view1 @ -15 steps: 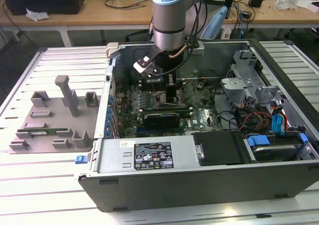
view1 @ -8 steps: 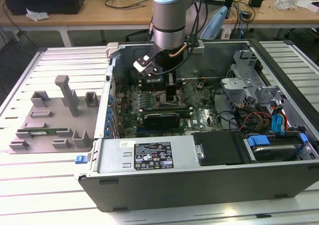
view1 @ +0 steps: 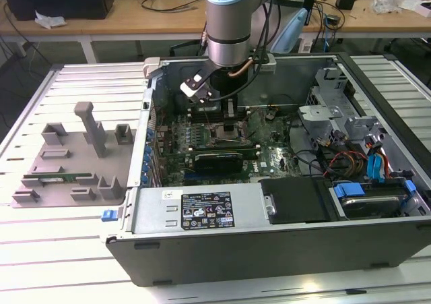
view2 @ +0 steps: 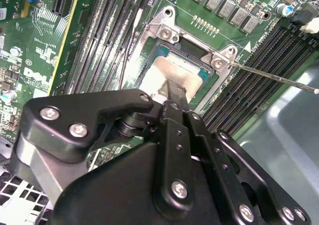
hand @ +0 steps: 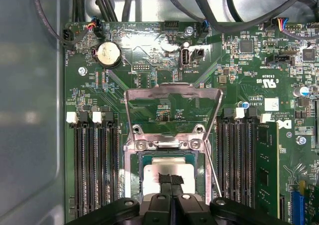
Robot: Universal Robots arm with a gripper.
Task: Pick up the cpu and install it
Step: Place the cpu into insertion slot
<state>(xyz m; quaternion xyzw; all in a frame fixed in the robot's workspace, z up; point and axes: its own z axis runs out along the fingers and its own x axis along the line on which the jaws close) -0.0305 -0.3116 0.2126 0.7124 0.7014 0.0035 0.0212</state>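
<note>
Inside the open computer case (view1: pixel 202 247), toward its twelve o'clock side in the exterior view, the gripper (hand: pixel 171 179) hangs over the motherboard. Its jaws are together, with the tips at the silvery cpu (hand: pixel 154 174), which lies in the socket below the raised retention plate (hand: pixel 172 91). The gripper hides the chip's near edge, and I cannot tell whether the tips touch it. A grey holder tray (view1: pixel 67 162) lies at nine o'clock from the case.

A robotics lab — an arm (view1: pixel 231 21) over an open PC case (view1: pixel 269 250) on a slatted table (view1: pixel 67 250), cable-strewn benches (view1: pixel 135 15) behind.
</note>
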